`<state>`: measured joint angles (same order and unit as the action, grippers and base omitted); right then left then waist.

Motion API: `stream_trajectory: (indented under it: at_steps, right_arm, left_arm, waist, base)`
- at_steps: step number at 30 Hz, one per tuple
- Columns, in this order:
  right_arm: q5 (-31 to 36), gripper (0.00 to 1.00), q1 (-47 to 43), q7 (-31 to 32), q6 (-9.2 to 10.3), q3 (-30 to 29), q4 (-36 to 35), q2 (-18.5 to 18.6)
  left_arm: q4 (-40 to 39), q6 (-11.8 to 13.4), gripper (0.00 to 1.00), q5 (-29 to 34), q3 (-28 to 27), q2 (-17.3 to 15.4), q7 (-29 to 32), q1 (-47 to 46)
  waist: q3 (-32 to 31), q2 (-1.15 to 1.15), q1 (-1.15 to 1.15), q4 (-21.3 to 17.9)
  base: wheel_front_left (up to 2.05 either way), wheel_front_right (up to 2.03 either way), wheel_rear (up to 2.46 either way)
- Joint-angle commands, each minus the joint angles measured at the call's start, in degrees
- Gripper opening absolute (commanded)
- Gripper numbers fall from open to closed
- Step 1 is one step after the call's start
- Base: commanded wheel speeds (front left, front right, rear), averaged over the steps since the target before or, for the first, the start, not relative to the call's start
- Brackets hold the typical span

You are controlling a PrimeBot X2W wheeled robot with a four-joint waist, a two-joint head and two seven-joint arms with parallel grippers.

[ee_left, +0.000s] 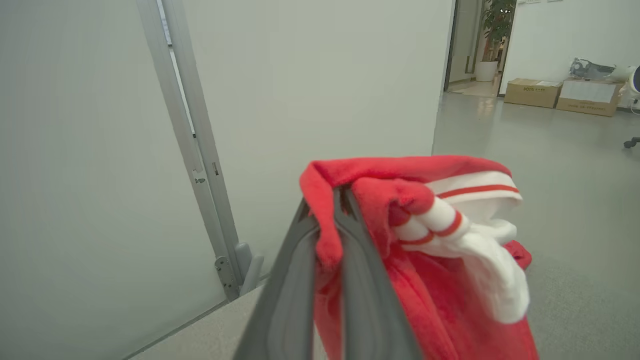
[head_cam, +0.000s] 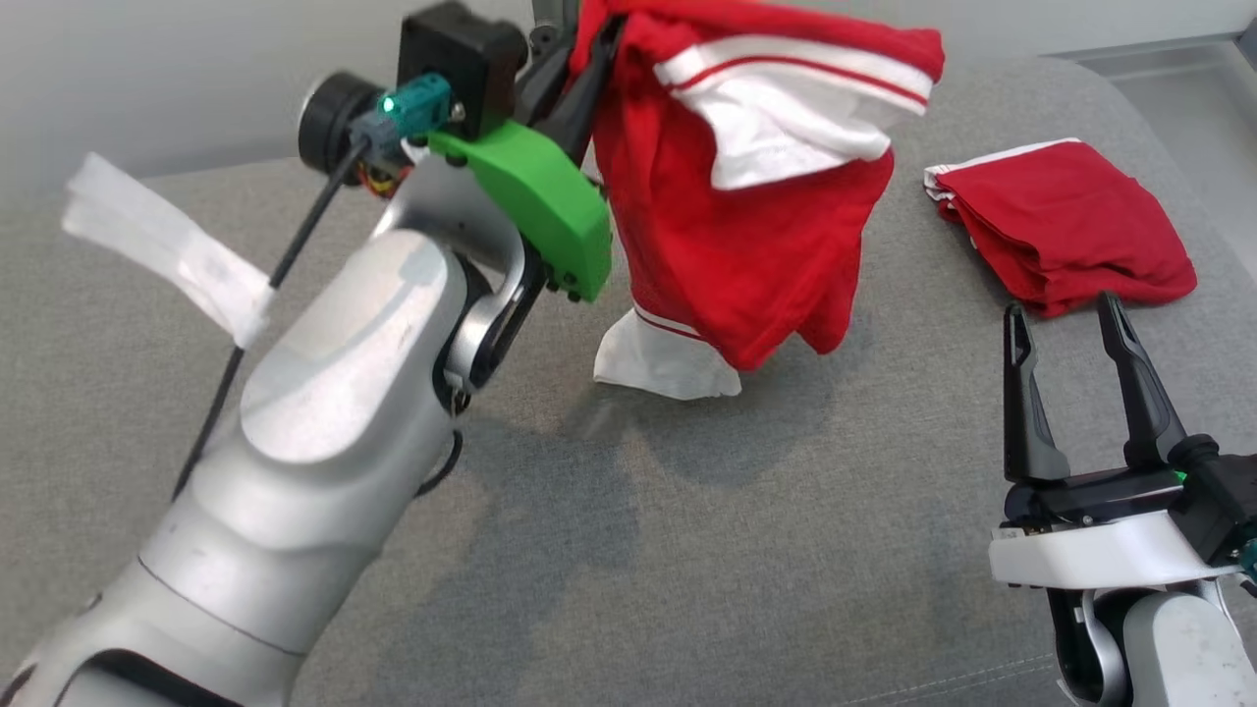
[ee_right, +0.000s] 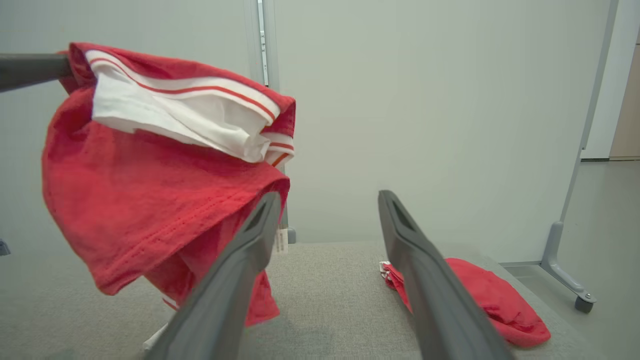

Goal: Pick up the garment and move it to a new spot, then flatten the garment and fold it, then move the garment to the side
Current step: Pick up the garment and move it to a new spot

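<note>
L gripper (ee_left: 327,200) pinching garment (head_cam: 746,245), 2nd garment (head_cam: 1070,226) lying

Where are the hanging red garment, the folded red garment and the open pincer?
hanging red garment (head_cam: 746,265), head view, its red front.
folded red garment (head_cam: 1065,221), head view, its top layer.
right pincer (head_cam: 1063,304), head view, midway between its fingertips.

Our left gripper (head_cam: 594,49) pinches the red-and-white garment (head_cam: 746,245) up high, and its white lower corner touches the grey padded surface (head_cam: 687,550). Our right gripper (head_cam: 1064,324) sits low, fingers spread and empty, just below a second red garment (head_cam: 1070,221) lying folded.
</note>
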<state>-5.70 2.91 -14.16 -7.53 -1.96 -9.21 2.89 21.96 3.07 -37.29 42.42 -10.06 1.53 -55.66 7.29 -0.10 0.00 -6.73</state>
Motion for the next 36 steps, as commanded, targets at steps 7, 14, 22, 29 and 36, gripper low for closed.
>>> stream_trajectory:
  at_steps: [7, 14, 22, 29, 36]
  right_arm:
    - [0.0, 1.00, 2.2, -0.7, 0.09, -0.1, 1.0, 0.0]
    - [1.1, 1.00, 3.3, -1.0, 0.08, -0.2, 2.0, 0.0]
    - [1.9, 1.00, 2.4, -1.0, 0.09, -0.3, 3.3, 0.0]
    - [2.1, 1.00, 0.8, -0.6, 0.09, -0.2, 4.6, 0.0]
    - [1.3, 1.00, -0.5, -0.5, 0.09, 0.3, 6.2, 0.0]
  left_arm:
    - [13.6, 3.0, 0.00, 2.2, 0.4, -0.6, -11.3, 8.4]
    - [27.3, 2.1, 0.00, -0.4, -1.6, 1.0, -15.4, 12.6]
    - [33.7, 0.1, 0.95, -0.9, -3.9, 1.8, -16.7, 14.9]
    - [29.1, -1.3, 1.00, 1.6, -7.0, 1.9, -16.8, 19.1]
    - [20.2, -0.7, 1.00, 7.5, -10.4, 0.8, -16.8, 25.7]
  waist:
    - [5.9, 0.10, 0.00, -1.0]
    - [6.3, 0.10, 0.00, 0.0]
    - [3.8, 0.10, 0.00, 1.7]
    - [0.5, 0.10, 0.00, 3.5]
    - [-3.5, 0.10, 0.00, 5.7]
  base:
    - [0.00, 0.00, 0.00]
    - [0.00, 0.00, 0.00]
    - [0.00, 0.00, 0.00]
    - [0.00, 0.00, 0.00]
    - [0.00, 0.00, 0.00]
